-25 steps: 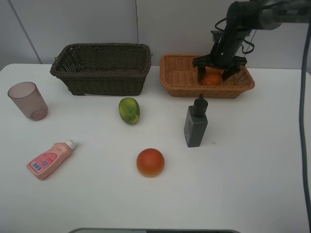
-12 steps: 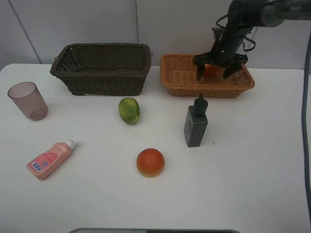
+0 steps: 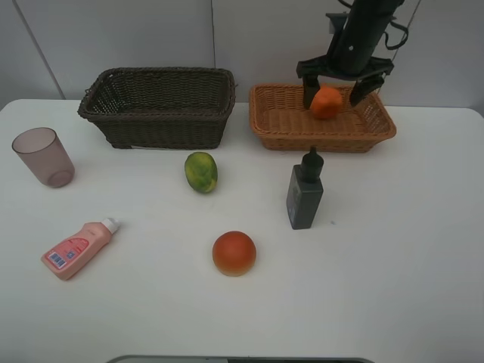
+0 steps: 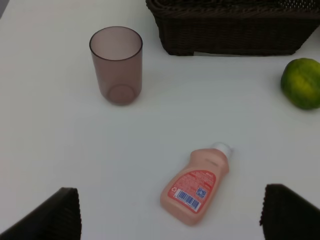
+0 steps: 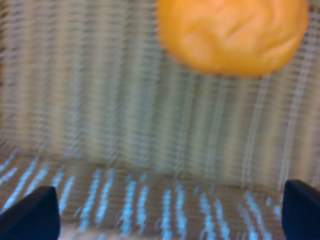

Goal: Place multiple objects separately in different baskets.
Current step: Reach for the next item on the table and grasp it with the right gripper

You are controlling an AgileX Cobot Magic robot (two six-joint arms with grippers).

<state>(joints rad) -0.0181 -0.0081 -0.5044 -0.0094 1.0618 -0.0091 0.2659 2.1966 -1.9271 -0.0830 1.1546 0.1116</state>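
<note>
Two grippers with jaws apart, right gripper (image 3: 331,98) above tangerine (image 3: 327,106) in tan basket (image 3: 280,130) at far edge of worktop (image 3: 393,287), left gripper (image 4: 170,215) near pink bottle (image 4: 196,186).

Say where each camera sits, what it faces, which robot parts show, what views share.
Exterior high: mounted high, overlooks white table; right arm shows.
Left wrist: on left arm, faces translucent mauve cup, pink white-capped bottle; left fingers show.
Right wrist: on right arm, faces orange tangerine in tan wicker basket; right fingers show.
Shared: tangerine, exterior high and right wrist.
</note>
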